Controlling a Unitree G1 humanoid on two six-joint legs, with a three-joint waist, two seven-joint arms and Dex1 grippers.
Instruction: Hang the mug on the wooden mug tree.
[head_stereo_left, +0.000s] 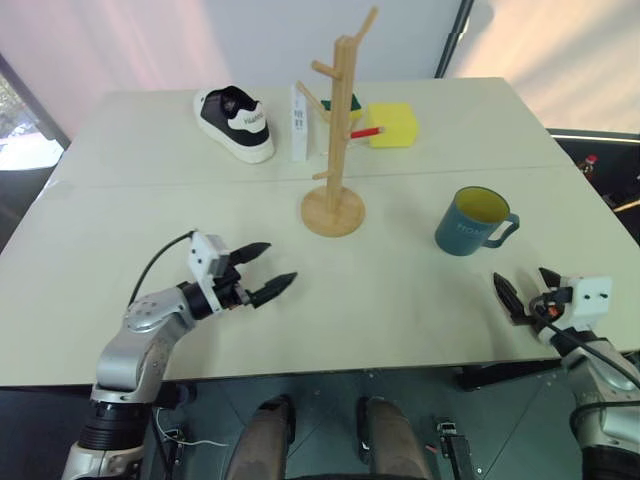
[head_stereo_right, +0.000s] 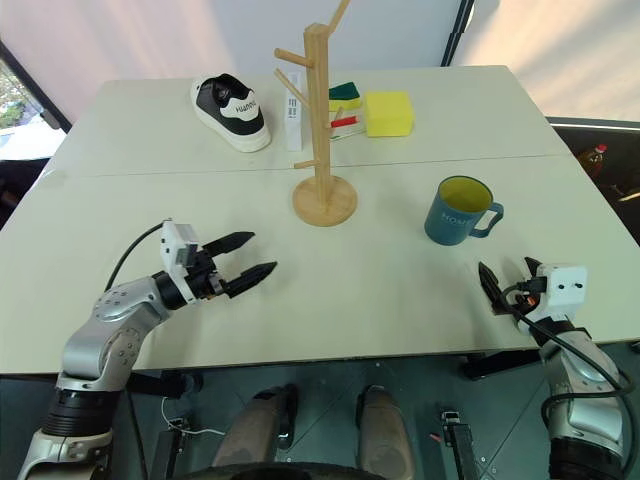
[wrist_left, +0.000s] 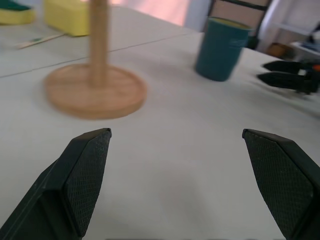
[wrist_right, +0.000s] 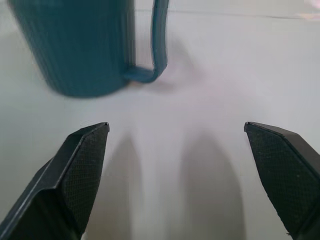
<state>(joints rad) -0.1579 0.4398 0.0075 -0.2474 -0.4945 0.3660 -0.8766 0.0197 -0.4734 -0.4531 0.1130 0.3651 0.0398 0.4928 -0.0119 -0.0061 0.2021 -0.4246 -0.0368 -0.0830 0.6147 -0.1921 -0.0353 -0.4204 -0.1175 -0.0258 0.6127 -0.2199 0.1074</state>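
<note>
While the mug (head_stereo_left: 472, 221) stands upright on the pale table (head_stereo_left: 400, 300), right of centre, its yellow inside faces up and its loop handle points right and a little toward the near edge. Nothing touches it. To its left, well apart, the wooden mug tree (head_stereo_left: 337, 140) rises from its round disc base near the middle of the table, all its angled pegs bare.

Near the mug, just on its near-right side, the right gripper (head_stereo_left: 520, 297) hovers low over the table's near edge with its two black fingers spread wide and holding nothing; in the right wrist view the mug's handle sits ahead of the gap between the fingers. On the near left, the left gripper (head_stereo_left: 262, 270) points toward the tree's base and the mug, its fingers also wide apart and empty.

Beyond the tree, at the far side, lie a yellow sponge (head_stereo_left: 392, 125), a red-tipped pen (head_stereo_left: 364, 132), a white upright box (head_stereo_left: 299, 122), and a black-and-white sneaker (head_stereo_left: 234, 122) further left.
</note>
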